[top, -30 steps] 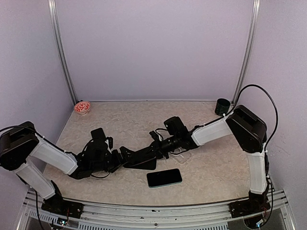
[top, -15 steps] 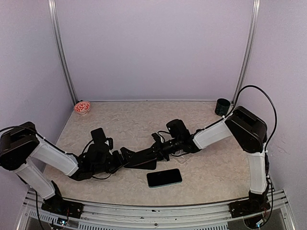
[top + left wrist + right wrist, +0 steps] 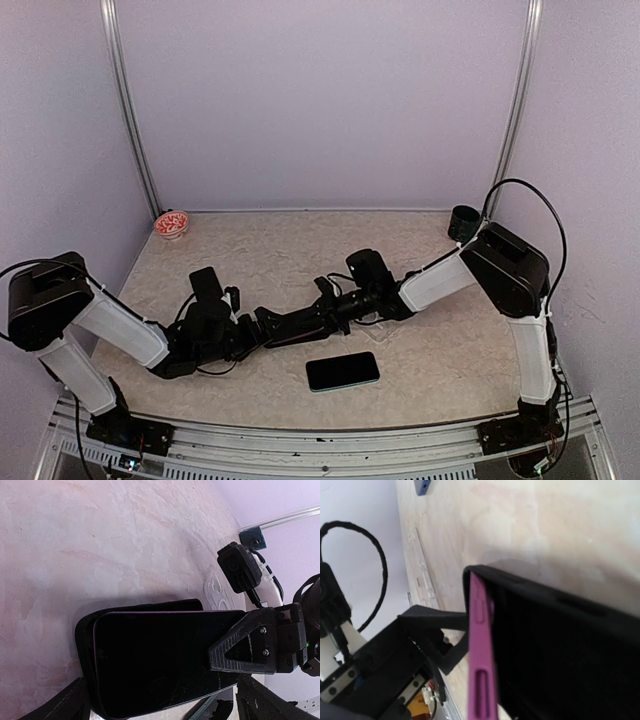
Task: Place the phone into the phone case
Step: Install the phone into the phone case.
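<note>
A phone (image 3: 160, 660) with a dark screen and a purple edge (image 3: 480, 680) lies tilted, partly inside a black phone case (image 3: 85, 645) on the table. In the top view both show as one dark shape (image 3: 295, 326) between the arms. My right gripper (image 3: 323, 310) is shut on the phone's right end, one finger (image 3: 245, 645) lying across the screen. My left gripper (image 3: 258, 328) stands open at the case's left end, its fingers (image 3: 67, 705) on either side of the case, and I cannot tell if they touch it.
A second dark phone (image 3: 342, 371) with a teal edge lies flat near the front edge. A clear case (image 3: 217, 587) lies under the right wrist. A red-and-white bowl (image 3: 172, 224) sits at the back left, a dark cup (image 3: 463, 222) at the back right.
The right gripper and the phone have shifted slightly left toward the left gripper, which has edged right. Less of the black case shows below the phone.
</note>
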Available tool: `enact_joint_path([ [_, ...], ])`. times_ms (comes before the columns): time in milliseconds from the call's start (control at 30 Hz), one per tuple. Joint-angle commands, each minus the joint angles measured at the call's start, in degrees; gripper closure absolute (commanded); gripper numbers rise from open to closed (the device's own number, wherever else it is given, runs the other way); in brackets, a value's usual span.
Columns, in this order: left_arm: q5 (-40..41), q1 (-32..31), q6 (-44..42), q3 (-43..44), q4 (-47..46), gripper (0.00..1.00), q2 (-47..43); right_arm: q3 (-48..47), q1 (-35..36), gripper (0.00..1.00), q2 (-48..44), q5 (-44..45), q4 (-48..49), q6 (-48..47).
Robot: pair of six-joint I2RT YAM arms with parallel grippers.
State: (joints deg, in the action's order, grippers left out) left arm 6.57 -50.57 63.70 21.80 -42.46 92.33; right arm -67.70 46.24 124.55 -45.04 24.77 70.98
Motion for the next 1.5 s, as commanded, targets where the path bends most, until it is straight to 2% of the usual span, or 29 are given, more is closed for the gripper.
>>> enact_joint_path([
  [0, -3.85, -0.12, -1.52, 1.08, 3.75, 0.01, 0.80, -1.89, 1.93, 1.00, 3.82, -0.64, -6.79, -4.00],
  [300, -3.44, 4.82, -5.66, 1.86, 8.14, 0.01, -3.16, -2.88, 1.84, 1.00, 4.47, -2.93, -10.46, -8.38],
  [533, -6.20, 4.87, -6.92, 7.20, 8.71, 0.01, 1.85, -4.61, 1.51, 1.00, 4.91, -5.01, -12.74, -10.35],
  [633, -8.84, 4.69, -6.19, 8.04, 7.55, 0.01, 4.50, -4.71, 1.17, 1.00, 4.95, -5.74, -13.32, -11.19],
  [900, -9.25, 4.24, -5.05, 8.52, 6.54, 0.01, 6.92, -6.10, -0.07, 1.00, 5.93, -8.35, -17.80, -15.47],
  [1067, -8.26, 2.74, -3.15, 8.83, 6.53, 0.01, 6.20, -1.61, -0.01, 1.00, 5.11, -5.74, -7.84, -9.19],
  [1233, -6.76, 1.62, -2.27, 9.00, 9.03, 0.01, 3.98, 1.08, 0.05, 1.00, 6.00, -7.85, 2.55, -3.56],
  [1467, 0.31, 1.68, -2.60, 7.54, 14.00, 0.01, -3.53, 4.07, 0.05, 1.00, 5.50, -8.45, 12.89, 1.78],
])
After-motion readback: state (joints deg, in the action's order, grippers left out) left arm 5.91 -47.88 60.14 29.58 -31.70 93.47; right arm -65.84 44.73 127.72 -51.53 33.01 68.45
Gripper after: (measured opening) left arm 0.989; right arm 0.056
